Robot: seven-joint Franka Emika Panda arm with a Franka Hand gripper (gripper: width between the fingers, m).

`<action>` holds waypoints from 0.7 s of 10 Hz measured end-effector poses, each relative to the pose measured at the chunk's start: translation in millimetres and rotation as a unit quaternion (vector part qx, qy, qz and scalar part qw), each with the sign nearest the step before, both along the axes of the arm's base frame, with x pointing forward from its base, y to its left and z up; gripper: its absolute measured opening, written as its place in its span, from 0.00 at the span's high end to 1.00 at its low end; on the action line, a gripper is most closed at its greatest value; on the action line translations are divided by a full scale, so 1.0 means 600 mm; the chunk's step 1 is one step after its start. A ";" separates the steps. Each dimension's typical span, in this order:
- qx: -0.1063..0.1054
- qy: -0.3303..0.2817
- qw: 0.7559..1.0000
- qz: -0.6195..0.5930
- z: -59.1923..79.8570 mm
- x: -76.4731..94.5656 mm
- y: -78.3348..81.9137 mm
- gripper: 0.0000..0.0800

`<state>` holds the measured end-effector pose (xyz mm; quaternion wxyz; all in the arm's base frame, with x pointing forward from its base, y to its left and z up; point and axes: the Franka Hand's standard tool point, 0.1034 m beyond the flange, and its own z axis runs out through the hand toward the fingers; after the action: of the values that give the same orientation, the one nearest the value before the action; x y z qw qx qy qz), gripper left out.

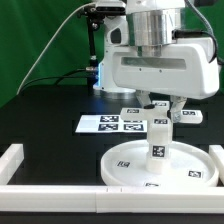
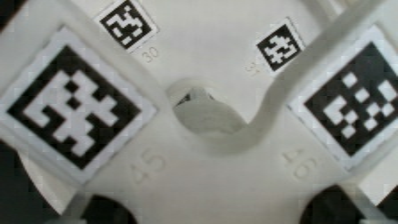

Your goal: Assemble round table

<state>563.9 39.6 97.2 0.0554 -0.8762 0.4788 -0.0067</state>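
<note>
The large round disc (image 1: 160,165) lies flat on the black worktop (image 1: 45,110), near the white border rail (image 1: 50,176), with the short cylinder leg (image 1: 158,140) standing upright at its centre. The claw (image 1: 160,110) hovers just above the leg (it is grasping the cross-shaped foot (image 2: 196,100)). The marker board (image 1: 105,124) lies behind.

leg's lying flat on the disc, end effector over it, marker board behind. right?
Not quite: in the exterior view the leg stands upright on the disc, not flat. The end effector is over it, and the marker board lies behind.

White arm (image 1: 150,30), boxy white hand (image 1: 163,103), 2 dark fingertips (image 2: 107,210)
</note>
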 end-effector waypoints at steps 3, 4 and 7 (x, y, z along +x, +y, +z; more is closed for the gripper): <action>0.010 0.006 0.995 -0.103 0.000 0.000 0.000 0.45; 0.019 0.009 0.989 -0.145 0.000 0.000 0.000 0.45; 0.025 0.011 0.985 -0.169 -0.001 0.000 0.001 0.39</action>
<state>563.9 40.4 96.8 0.0697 -0.7813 0.6202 0.0058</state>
